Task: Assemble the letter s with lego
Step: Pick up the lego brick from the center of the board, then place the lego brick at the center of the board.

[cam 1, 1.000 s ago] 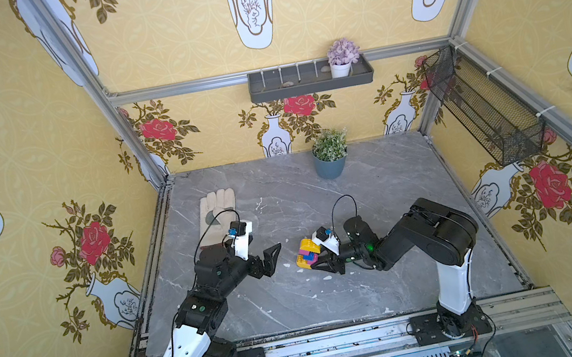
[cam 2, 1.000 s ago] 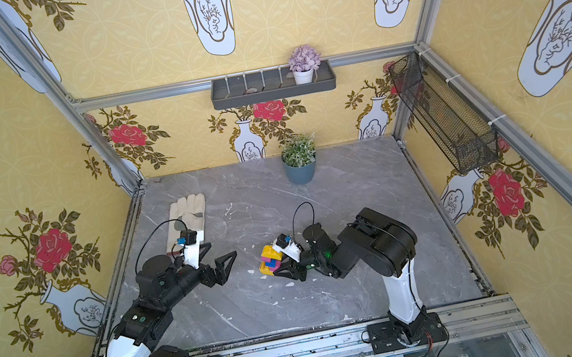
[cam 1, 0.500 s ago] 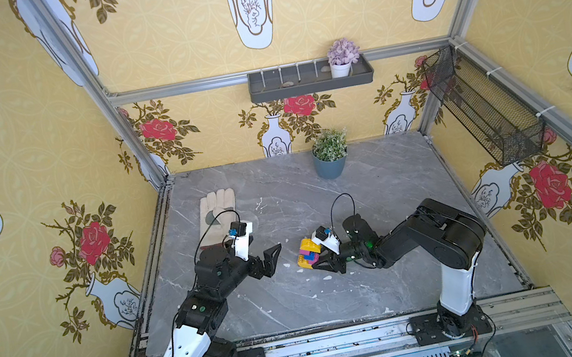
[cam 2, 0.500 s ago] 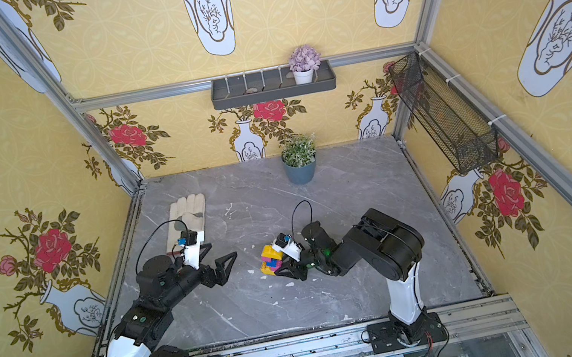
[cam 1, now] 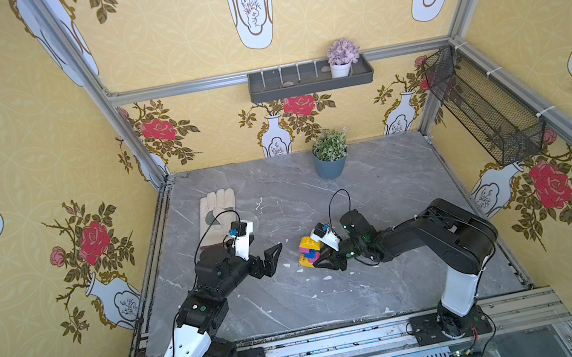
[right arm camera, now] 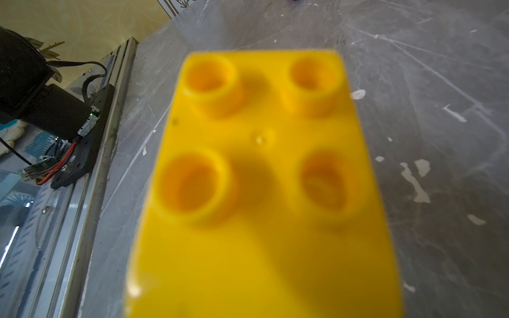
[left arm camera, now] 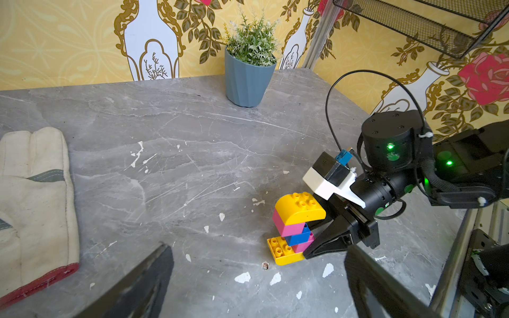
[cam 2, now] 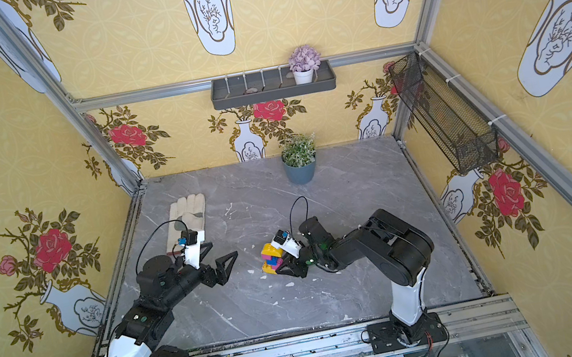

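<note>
Between the right jaws, which we see closed on its lower half, stands the letter s (left arm camera: 294, 228), upright near the middle of the tabletop (left arm camera: 192, 165). We read its bricks from the top: an upper yellow bar (left arm camera: 298, 208), rounded and bearing four studs; a pink square (left arm camera: 285, 224); a blue square (left arm camera: 298, 236); a second pink square (left arm camera: 303, 246); and a lower yellow bar (left arm camera: 281, 249) at the tabletop surface. The black fingers (left arm camera: 330, 245) of the right jaws clamp the figure from the robot's right, at the level of the blue and lower pink bricks. In the right wrist view the upper yellow bar (right arm camera: 261, 165) fills most of the picture, out of focus. Both top views show the letter s (cam 1: 309, 252) (cam 2: 273, 259) between the two arms.

We note that the left jaws stand wide open and empty, pointing toward the letter and clearly apart from it.

Farther out, a pale glove (cam 1: 217, 215) lies flat beyond the left arm (cam 1: 214, 275), near the tabletop's left edge. A potted plant (cam 1: 330, 157) stands at the back wall. A grey shelf (cam 1: 311, 81) on that wall carries a flower pot (cam 1: 343, 54), and a wire basket (cam 1: 483, 109) hangs on the right wall.
</note>
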Controlling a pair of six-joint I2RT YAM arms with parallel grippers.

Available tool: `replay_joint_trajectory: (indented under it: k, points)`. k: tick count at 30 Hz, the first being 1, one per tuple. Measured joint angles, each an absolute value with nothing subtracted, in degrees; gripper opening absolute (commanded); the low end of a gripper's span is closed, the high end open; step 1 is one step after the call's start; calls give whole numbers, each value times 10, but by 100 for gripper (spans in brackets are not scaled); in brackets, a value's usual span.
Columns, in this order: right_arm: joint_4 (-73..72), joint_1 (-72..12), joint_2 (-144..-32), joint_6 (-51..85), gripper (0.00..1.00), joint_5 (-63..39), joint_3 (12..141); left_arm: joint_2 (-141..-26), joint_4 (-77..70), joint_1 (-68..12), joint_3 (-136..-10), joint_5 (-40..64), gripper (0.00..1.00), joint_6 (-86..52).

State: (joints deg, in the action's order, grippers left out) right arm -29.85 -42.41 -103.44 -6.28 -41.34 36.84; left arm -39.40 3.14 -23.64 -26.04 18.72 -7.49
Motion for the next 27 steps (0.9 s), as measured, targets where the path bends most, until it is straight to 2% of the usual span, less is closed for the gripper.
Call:
replay_joint_trajectory:
  k: [13,27]
  points:
    - [-251,-416,-1057,4,25,-498,420,-392,23,-234,-251,190,99,-77]
    - [-255,-380,-1113,111,26,-579,461,-382,24,-223,-245,200,99,-74]
